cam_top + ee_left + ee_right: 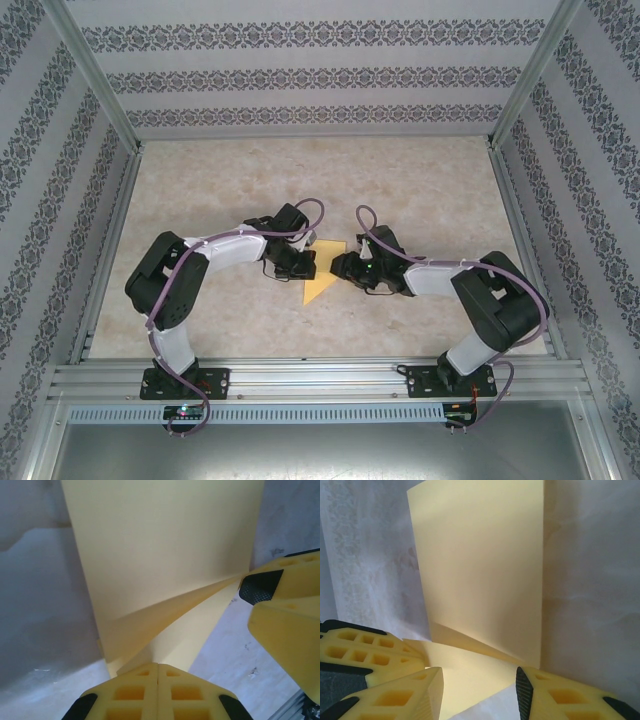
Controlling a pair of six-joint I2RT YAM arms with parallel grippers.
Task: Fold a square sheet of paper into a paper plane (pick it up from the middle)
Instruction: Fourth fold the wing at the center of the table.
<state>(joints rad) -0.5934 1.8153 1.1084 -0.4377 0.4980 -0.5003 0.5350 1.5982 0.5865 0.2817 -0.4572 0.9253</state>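
Observation:
The square sheet of paper (322,287) is plain yellow and partly folded, lying as a pointed wedge on the table between the two grippers. In the left wrist view the sheet (160,555) rises ahead with a diagonal crease. My left gripper (158,666) is shut on its near edge. The right gripper's fingers (280,595) touch the crease's end at the right. In the right wrist view the paper (480,565) stands up with a folded flap. My right gripper (477,682) is open, one finger on each side of the flap's lower edge. No finished paper plane is in view.
The marbled tabletop (220,190) is boxed in by patterned walls and aluminium posts (95,75). A metal rail (320,375) runs along the near edge at the arm bases. Free surface lies behind and to both sides of the paper.

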